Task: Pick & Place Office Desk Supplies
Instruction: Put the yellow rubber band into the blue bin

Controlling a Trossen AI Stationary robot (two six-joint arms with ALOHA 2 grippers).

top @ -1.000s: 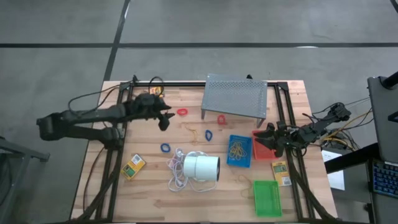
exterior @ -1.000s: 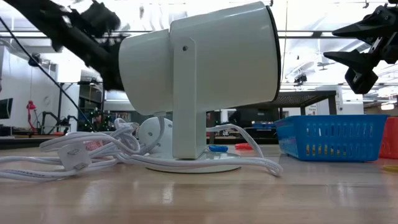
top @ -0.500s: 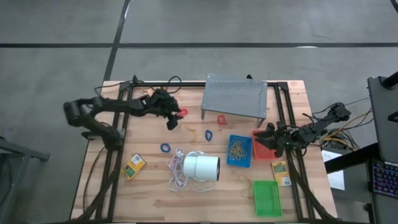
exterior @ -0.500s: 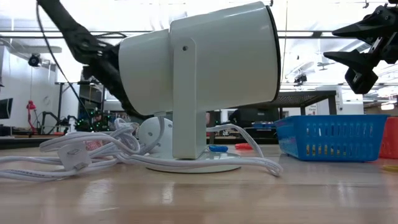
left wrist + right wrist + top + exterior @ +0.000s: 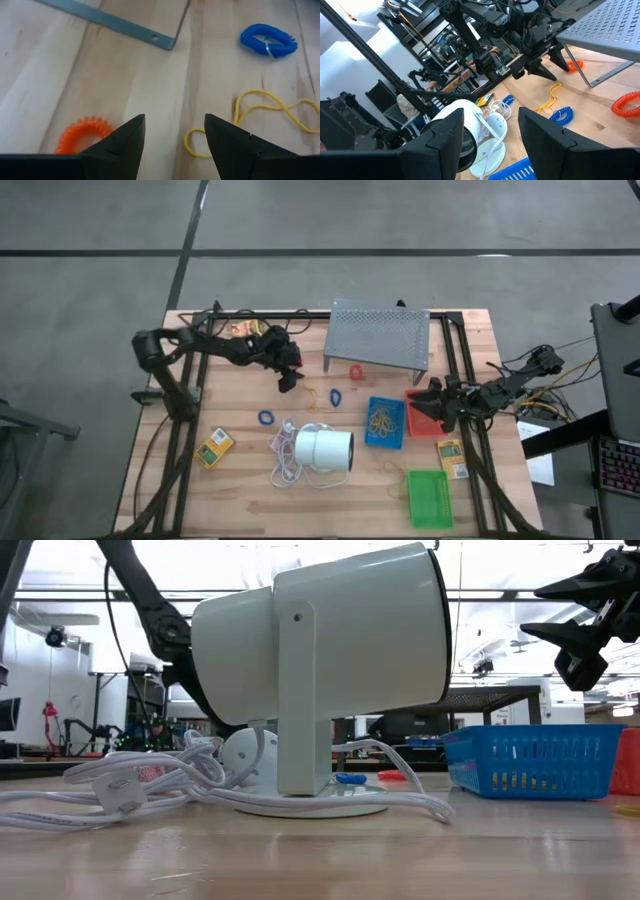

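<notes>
step: reach for pickup | left gripper (image 5: 289, 376) spread, empty, upper centre-left of high frame, above red loop (image 5: 84, 135) and tan rubber band (image 5: 246, 117) | right gripper (image 5: 432, 402) spread, waiting right | next: you choose one piece, centre, lower, close

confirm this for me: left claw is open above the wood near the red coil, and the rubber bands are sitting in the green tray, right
Not quite. The high view shows the rubber bands lying in the blue tray, not the green tray, which looks empty. The rest holds: the left claw is open above the wood near the red coil.
</notes>
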